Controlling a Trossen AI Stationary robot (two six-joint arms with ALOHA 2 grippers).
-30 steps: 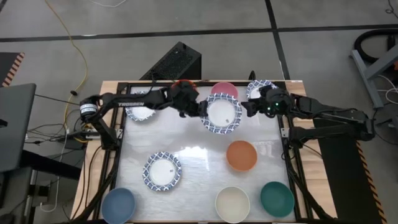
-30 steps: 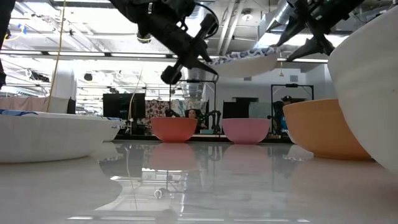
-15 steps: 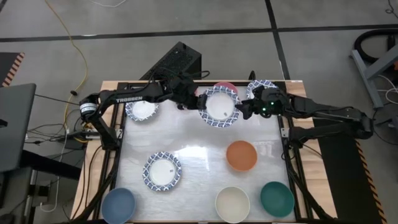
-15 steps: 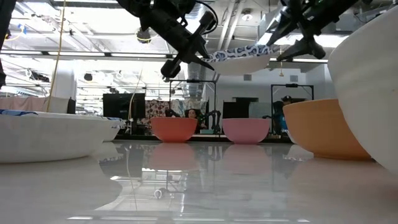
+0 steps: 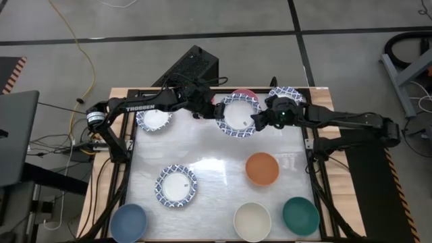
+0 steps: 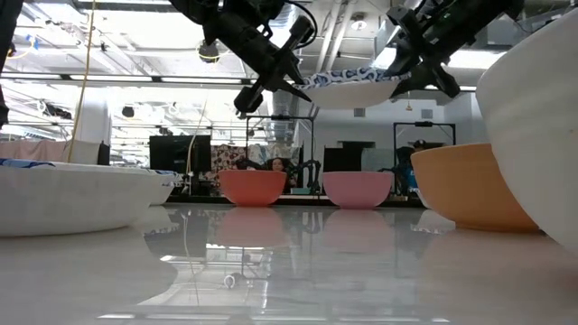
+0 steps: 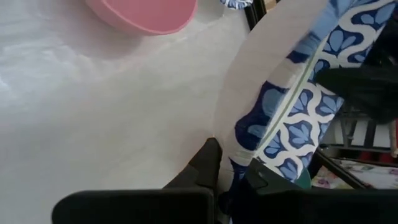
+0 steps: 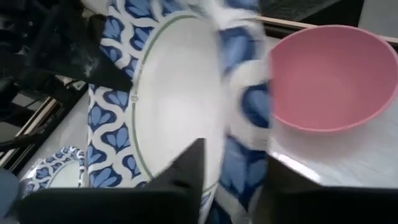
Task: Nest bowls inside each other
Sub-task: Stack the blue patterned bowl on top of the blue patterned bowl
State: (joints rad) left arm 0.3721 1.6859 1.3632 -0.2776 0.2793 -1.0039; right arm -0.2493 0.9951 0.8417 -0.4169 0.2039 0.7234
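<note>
Your blue-rimmed plate (image 5: 237, 115) hangs in the air over the table's far edge, above the pink bowl (image 6: 358, 190). The left gripper (image 5: 214, 112) is clamped on its rim from one side. The right gripper (image 5: 258, 120) has its fingers (image 8: 186, 167) straddling the opposite rim; you cannot tell whether they have pinched it. The red bowl (image 6: 254, 188) sits beside the pink one.
</note>
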